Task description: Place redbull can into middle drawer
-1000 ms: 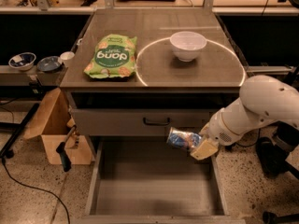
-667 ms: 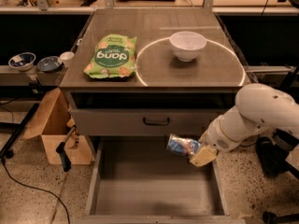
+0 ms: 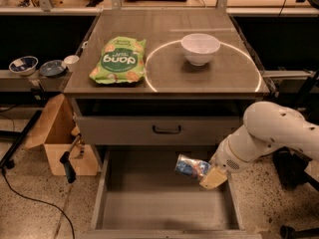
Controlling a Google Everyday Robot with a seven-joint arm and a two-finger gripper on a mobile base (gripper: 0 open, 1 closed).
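Note:
The redbull can (image 3: 191,167), blue and silver, lies tilted on its side in my gripper (image 3: 205,173), which is shut on its right end. The can hangs over the right part of the open middle drawer (image 3: 149,203), a shallow grey tray pulled out below the cabinet, a little above its floor. My white arm (image 3: 269,133) reaches in from the right.
A closed drawer front with a dark handle (image 3: 167,129) sits above the open drawer. On the cabinet top are a green snack bag (image 3: 118,59) and a white bowl (image 3: 200,48). A cardboard box (image 3: 60,138) stands on the floor at the left.
My gripper has moved down and slightly left with the can, from beside the closed drawer front to lower over the open drawer.

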